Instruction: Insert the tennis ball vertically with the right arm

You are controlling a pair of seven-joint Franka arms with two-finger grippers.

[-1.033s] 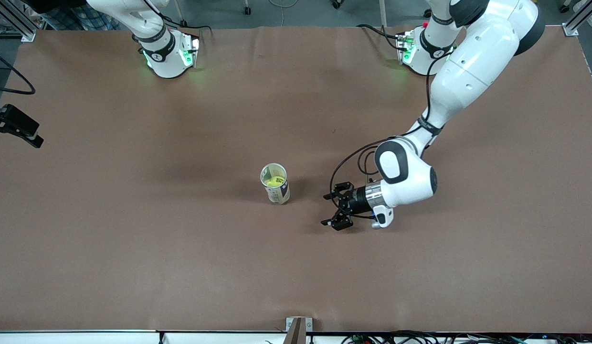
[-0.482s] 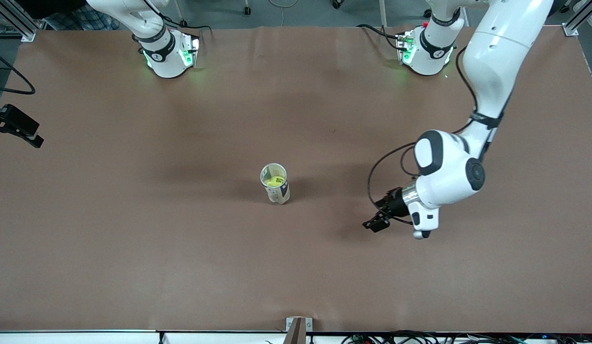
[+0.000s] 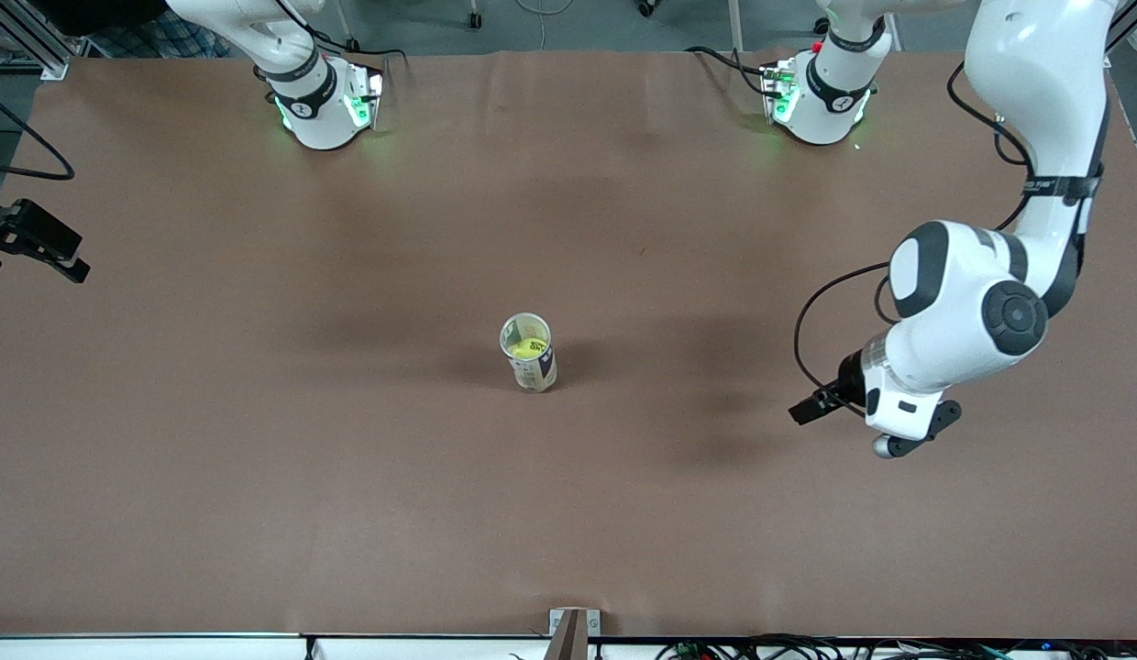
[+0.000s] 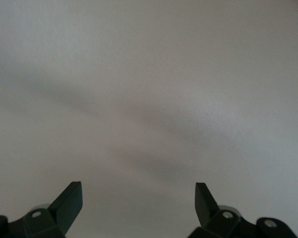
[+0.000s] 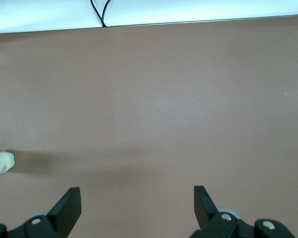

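Left gripper [image 3: 805, 410] hangs well above bare counter [image 3: 257, 477] toward the left arm's end, fingers [image 4: 69, 201] spread wide, nothing held; likely just standing clear.

Mid-counter: open can [image 3: 530, 353] upright, mouth up so a ball drops straight in. Tennis ball [image 3: 530, 347] sits inside; insertion looks done.

Right gripper [image 5: 136, 206] high above counter, fingers wide, empty.

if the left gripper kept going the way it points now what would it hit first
Most likely the bare table. The open left gripper sees only empty surface ahead, and the can holding the tennis ball is not in its line, though depth is unclear.
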